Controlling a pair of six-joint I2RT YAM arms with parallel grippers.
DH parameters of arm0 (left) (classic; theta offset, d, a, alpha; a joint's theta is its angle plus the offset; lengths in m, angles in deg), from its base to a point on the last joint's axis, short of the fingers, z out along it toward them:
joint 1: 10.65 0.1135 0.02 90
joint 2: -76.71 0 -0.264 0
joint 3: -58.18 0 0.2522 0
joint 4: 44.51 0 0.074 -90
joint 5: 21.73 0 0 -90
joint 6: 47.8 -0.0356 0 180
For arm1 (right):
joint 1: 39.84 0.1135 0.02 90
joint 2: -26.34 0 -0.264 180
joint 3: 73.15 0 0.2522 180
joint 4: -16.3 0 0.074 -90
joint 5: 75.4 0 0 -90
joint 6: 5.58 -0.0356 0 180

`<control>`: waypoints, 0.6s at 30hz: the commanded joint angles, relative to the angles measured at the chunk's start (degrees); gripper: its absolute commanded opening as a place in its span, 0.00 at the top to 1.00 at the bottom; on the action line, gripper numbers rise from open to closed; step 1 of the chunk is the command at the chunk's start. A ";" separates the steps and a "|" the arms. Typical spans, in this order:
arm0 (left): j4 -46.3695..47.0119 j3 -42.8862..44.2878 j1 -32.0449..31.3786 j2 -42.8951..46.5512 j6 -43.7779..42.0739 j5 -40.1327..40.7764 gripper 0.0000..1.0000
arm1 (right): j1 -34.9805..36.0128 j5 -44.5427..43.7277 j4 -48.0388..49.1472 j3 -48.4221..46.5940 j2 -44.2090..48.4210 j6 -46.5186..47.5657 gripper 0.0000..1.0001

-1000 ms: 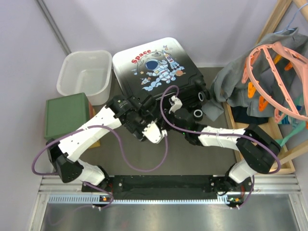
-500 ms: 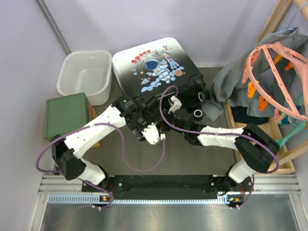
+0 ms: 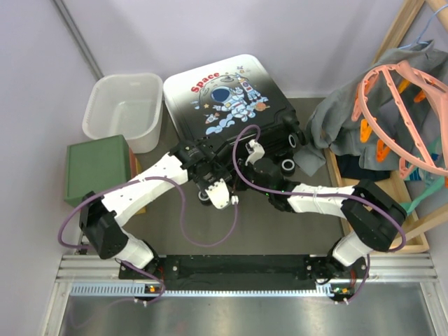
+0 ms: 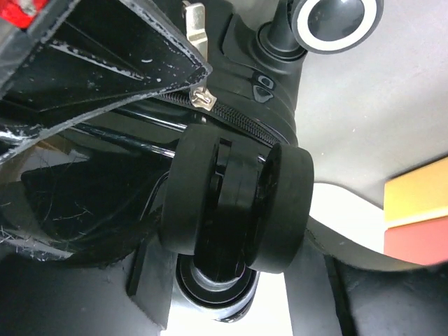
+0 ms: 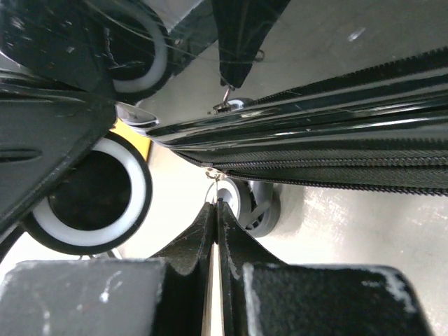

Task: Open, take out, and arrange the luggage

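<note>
Right end effector [image 5: 213, 205] pinching zipper pull [image 5: 209, 174], luggage [image 3: 225, 105] printed red "Space"

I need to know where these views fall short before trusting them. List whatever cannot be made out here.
- Inside of the luggage: every view, the shell covers it.
- Luggage's near edge: top view, the left arm and right arm lie over it.
- Whether the shut right end effector pinches the zipper pull at its tips: right wrist view, too small.
- Wooden rack: top view, cut off by the right edge.
</note>
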 commanded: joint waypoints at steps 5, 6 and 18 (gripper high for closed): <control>15.48 -6.24 0.18 5.69 6.05 -6.07 1.00 | -1.13 0.77 2.14 1.85 -0.24 -0.17 1.00; 17.45 -6.50 0.18 6.84 9.11 -10.35 1.00 | -1.05 0.68 2.14 1.77 -0.15 -0.08 1.00; 32.32 -10.03 -4.03 14.15 28.89 -14.35 1.00 | -1.05 0.06 -1.37 5.19 5.47 1.68 1.00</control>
